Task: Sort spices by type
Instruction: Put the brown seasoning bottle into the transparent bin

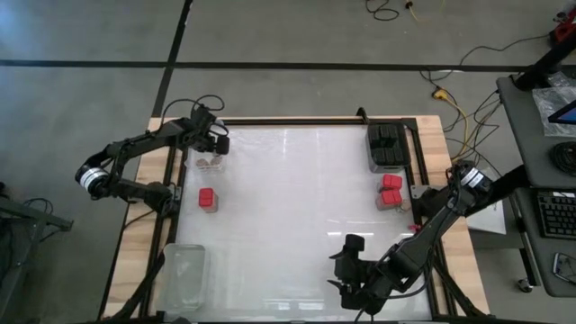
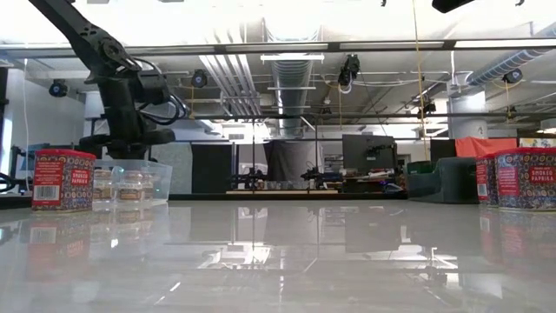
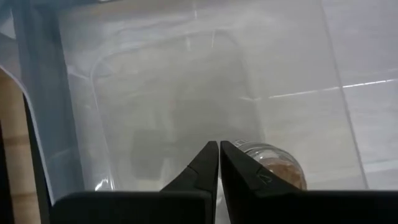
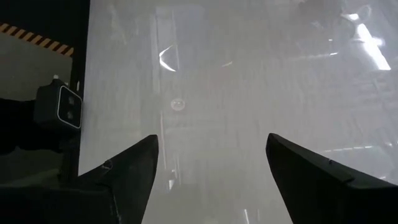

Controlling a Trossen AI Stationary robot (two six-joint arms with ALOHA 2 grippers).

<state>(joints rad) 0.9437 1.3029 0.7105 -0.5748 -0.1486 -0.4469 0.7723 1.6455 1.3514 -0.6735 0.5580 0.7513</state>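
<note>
The left gripper [image 1: 219,142] hangs pinched closed and empty over the clear tray [image 1: 200,164] at the table's far left, where tan-topped jars [image 1: 211,164] sit. The lone red tin [image 1: 208,199] lies just toward the near edge from it, squat, no long axis, much nearer this arm. The right gripper [image 1: 346,270] waits spread and empty at the near edge, well apart from the red tins [image 1: 391,190] and black boxes [image 1: 388,144] on the right.

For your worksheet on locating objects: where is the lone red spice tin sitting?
In the high view the lone red spice tin stands on the table's left side, just below the clear tray holding tan-topped jars.
</note>
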